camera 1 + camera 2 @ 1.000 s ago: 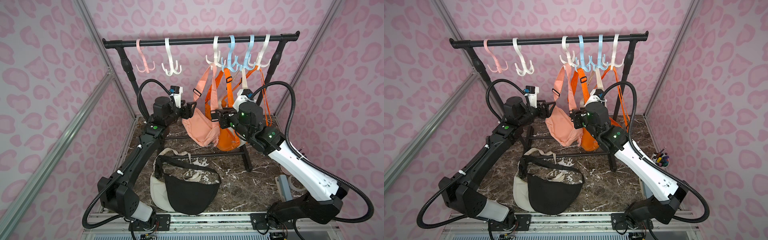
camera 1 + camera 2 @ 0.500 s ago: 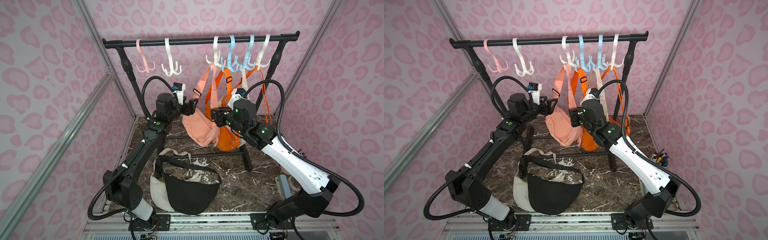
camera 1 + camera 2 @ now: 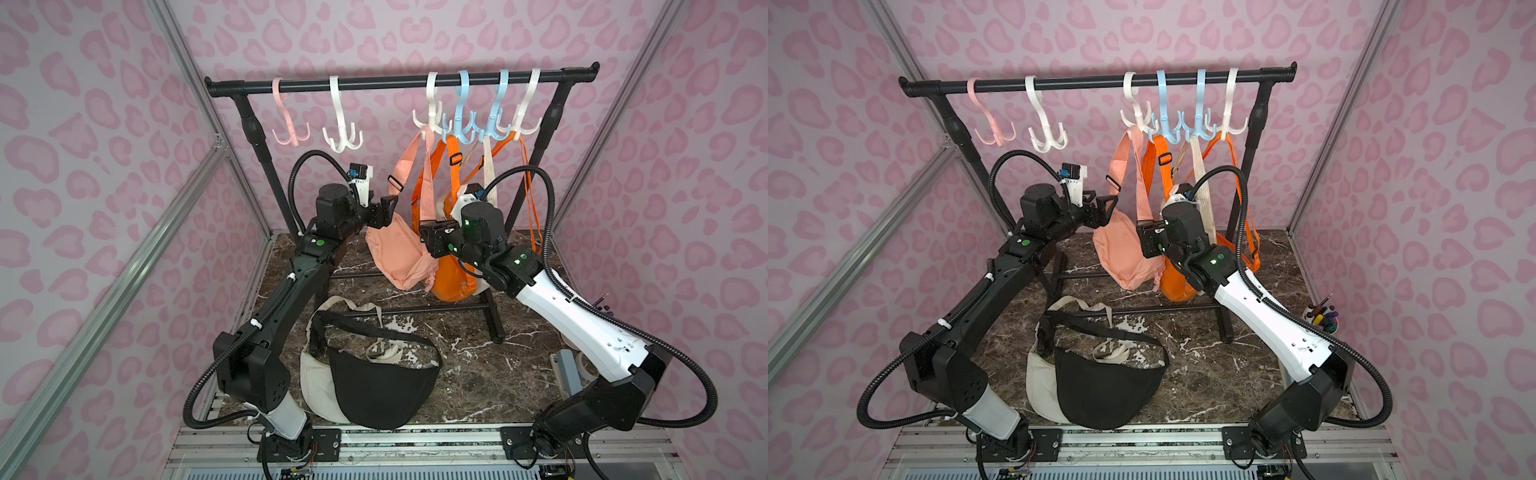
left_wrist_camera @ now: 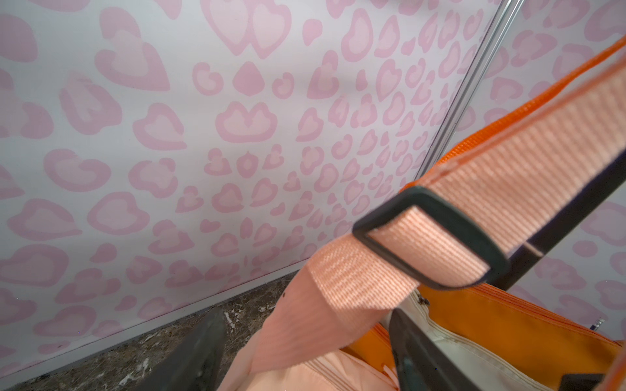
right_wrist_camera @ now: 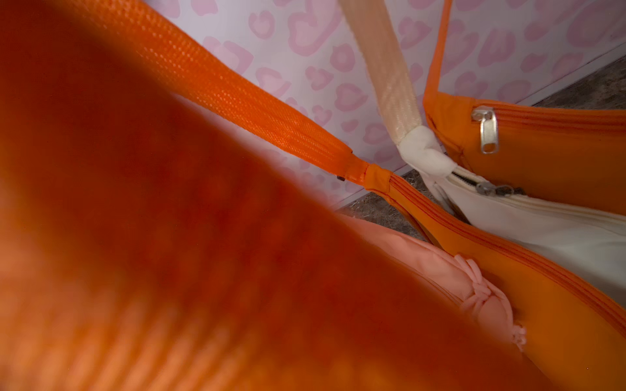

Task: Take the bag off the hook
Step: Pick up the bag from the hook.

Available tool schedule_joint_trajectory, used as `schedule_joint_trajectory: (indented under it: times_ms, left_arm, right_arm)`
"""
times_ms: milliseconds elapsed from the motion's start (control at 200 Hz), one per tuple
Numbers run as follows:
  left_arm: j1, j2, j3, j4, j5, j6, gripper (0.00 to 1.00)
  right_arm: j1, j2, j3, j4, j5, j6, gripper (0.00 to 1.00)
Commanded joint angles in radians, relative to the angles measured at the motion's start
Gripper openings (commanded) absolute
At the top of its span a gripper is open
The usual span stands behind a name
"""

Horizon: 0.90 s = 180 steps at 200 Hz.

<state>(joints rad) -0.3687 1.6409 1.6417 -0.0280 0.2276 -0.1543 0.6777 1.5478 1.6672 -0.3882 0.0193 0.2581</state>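
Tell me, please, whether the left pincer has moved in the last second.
Yes. The left pincer edged across, nearer the peach bag.

Cup of pens (image 3: pixel 1323 322) stood at the marble tabletop's (image 3: pixel 1237 374) edge (colours mixed). Pink leopard-print walls (image 3: pixel 83 104) enclosed everything; an aluminium strut (image 3: pixel 124 278) crossed one diagonally.

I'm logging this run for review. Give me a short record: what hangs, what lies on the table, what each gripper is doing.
hanging: peach bag and orange bag, side by side, straps on hooks
on table: black bag lying over a cream bag
left gripper: open, peach bag's strap between its fingers
right gripper: by the orange bag's strap; jaws hidden
task status: peach bag's strap not yet off its white hook
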Motion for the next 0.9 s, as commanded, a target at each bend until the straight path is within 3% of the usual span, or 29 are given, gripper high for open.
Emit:
schedule_joint_trajectory:
  times_ms: [0,540,710,895]
  left_arm:
    - [-0.003,-0.001,-0.005,0.054,0.012,0.015,0.78]
    - [-0.003,0.030,0.011,0.076,-0.019,0.030,0.75]
    - [-0.003,0.035,0.005,0.108,-0.024,0.029,0.60]
    - [-0.003,0.040,0.004,0.123,-0.031,0.027,0.52]
  right_arm:
    - [-0.003,0.000,-0.023,0.065,-0.031,0.004,0.45]
    - [-0.014,0.011,-0.062,0.128,-0.093,-0.009,0.33]
    - [-0.023,-0.010,-0.105,0.169,-0.094,-0.012,0.24]
    - [-0.040,-0.026,-0.124,0.191,-0.102,-0.008,0.13]
